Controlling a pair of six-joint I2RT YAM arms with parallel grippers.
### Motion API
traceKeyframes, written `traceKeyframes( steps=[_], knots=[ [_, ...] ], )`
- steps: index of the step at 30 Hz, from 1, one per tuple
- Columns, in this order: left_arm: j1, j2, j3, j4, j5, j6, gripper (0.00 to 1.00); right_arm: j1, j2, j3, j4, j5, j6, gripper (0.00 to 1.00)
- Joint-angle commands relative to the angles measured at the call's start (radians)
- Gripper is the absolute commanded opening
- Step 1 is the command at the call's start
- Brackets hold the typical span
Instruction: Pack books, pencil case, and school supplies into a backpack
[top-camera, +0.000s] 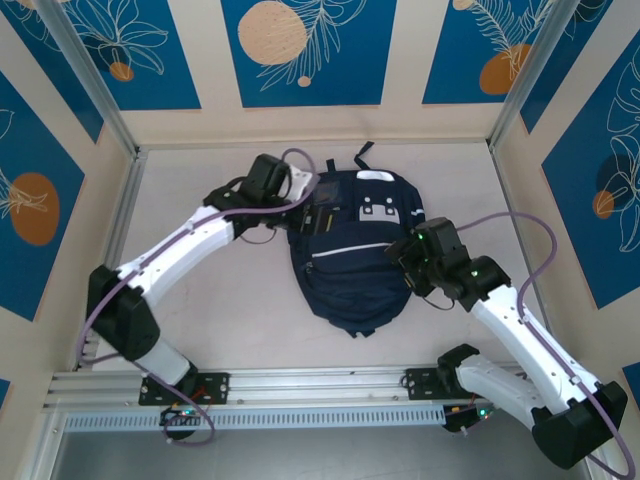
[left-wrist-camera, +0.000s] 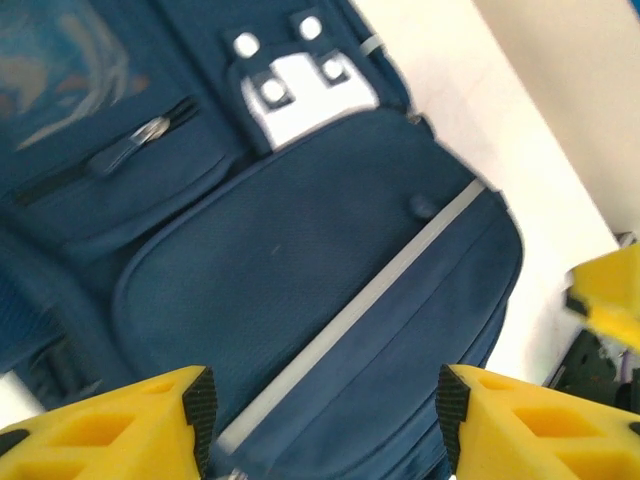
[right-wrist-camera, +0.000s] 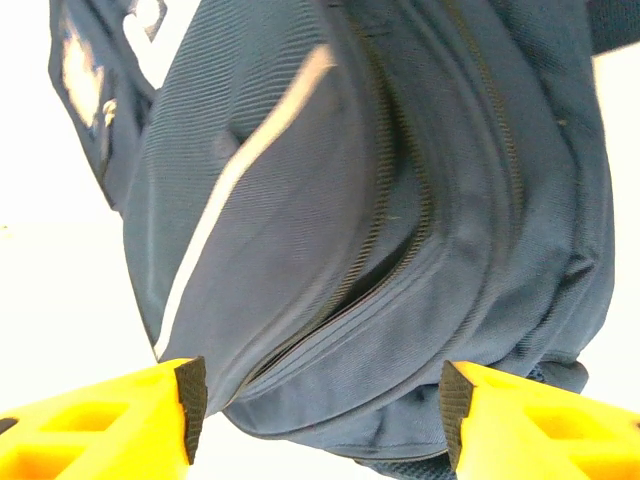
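1. The backpack (top-camera: 355, 250) lies flat on the table (top-camera: 220, 290), front pocket up. It sits just ahead of both my hands, its white stripe (left-wrist-camera: 380, 290) running between them.
2. My left gripper (left-wrist-camera: 325, 400) hangs over the upper front pocket, fingers spread and holding nothing.
3. My right gripper (right-wrist-camera: 315, 395) is low at the bag's side, facing the zipper (right-wrist-camera: 385, 240). Its fingers are also spread and empty.
4. I cannot tell whether the books are inside.
5. Risks, as I judge them:
   - The cloth is soft, so closing here could pinch a loose fold instead of a zipper pull.
   - A pull from one side could drag the whole bag.
   - My hands are close together, so reaching inward could knock them together.
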Motion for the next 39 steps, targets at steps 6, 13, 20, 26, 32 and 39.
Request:
traceKeyframes(
  steps=[6, 13, 20, 26, 32, 39],
  knots=[
    [0.013, -0.155, -0.303, 0.083, -0.022, 0.158, 0.63, 0.047, 0.167, 0.090, -0.018, 0.001, -0.132, 0.67],
    [0.014, -0.085, -0.351, 0.114, -0.012, 0.218, 0.57, 0.032, 0.293, 0.106, -0.014, 0.007, -0.148, 0.53],
    [0.009, -0.005, -0.359, 0.203, 0.096, 0.213, 0.51, -0.042, 0.375, 0.104, 0.065, -0.009, -0.225, 0.33],
    [0.008, 0.058, -0.339, 0.238, 0.133, 0.209, 0.50, -0.095, 0.478, 0.174, 0.115, -0.063, -0.316, 0.31],
    [-0.006, 0.106, -0.324, 0.256, 0.171, 0.223, 0.45, -0.118, 0.516, 0.224, 0.107, -0.093, -0.363, 0.30],
    [-0.006, 0.111, -0.340, 0.266, 0.163, 0.217, 0.23, -0.124, 0.498, 0.213, 0.095, -0.100, -0.370, 0.31]
  ],
)
